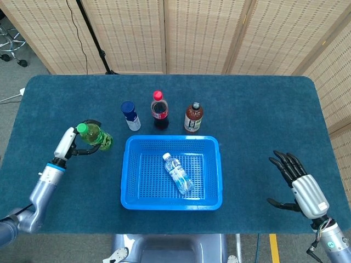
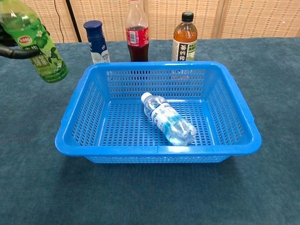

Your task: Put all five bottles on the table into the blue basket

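1. The left hand [image 1: 74,143] grips the green bottle [image 1: 94,135], tilted, off the table, left of the blue basket [image 1: 131,198].
2. The right hand [image 1: 299,183] rests empty, fingers spread, at the near right.

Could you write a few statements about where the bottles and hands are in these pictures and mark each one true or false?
1. The left hand holds the green bottle tilted, off the table. True.
2. The blue basket holds two bottles. False: only the clear bottle lies in it.
3. The right hand holds nothing. True.
4. The red-capped bottle lies on its side. False: it stands upright behind the basket.
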{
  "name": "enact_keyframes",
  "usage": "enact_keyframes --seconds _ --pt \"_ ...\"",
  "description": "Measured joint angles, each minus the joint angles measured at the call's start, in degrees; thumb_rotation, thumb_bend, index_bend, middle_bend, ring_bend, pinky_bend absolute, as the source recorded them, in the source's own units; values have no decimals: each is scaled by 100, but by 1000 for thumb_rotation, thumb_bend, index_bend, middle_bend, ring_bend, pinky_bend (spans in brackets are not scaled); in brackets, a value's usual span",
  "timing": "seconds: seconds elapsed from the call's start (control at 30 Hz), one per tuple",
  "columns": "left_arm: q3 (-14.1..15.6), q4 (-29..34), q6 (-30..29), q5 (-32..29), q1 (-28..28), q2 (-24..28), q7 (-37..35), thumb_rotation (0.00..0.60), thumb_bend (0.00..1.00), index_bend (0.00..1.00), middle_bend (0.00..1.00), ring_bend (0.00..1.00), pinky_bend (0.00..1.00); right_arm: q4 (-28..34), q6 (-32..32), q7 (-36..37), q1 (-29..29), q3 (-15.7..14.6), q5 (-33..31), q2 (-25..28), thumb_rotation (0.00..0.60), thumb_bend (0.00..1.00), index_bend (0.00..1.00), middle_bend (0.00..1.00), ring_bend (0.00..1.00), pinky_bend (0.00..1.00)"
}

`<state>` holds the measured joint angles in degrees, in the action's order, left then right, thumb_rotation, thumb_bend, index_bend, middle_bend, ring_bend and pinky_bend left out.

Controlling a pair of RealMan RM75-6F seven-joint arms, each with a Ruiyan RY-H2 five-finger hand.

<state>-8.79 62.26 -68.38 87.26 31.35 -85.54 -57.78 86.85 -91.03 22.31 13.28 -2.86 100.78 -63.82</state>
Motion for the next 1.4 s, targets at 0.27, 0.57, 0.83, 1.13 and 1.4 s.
enact_keyframes --seconds 0.27,0.57,0.83,1.13,1.4 --pt "112 1911 -524 715 -1 1071 921 600 444 456 304 241 399 35 15 -68 -16 33 35 -18 600 0 0 0 0 0" --pt "209 3513 195 888 464 1453 2375 600 440 456 304 240 399 24 63 -67 -21 68 21 -28 600 0 0 0 0 0" --pt "327 3617 1174 387 849 780 3629 600 432 442 304 238 399 15 125 -31 -30 78 -8 -27 600 0 0 0 0 0" --pt "457 3555 1681 -242 1004 183 3593 600 367 238 152 108 278 30 162 -42 -33 83 10 -27 600 0 0 0 0 0" --pt "535 3672 2215 -449 1121 547 3565 600 243 0 0 0 0 64 222 -24 -25 61 33 -40 600 0 0 0 0 0"
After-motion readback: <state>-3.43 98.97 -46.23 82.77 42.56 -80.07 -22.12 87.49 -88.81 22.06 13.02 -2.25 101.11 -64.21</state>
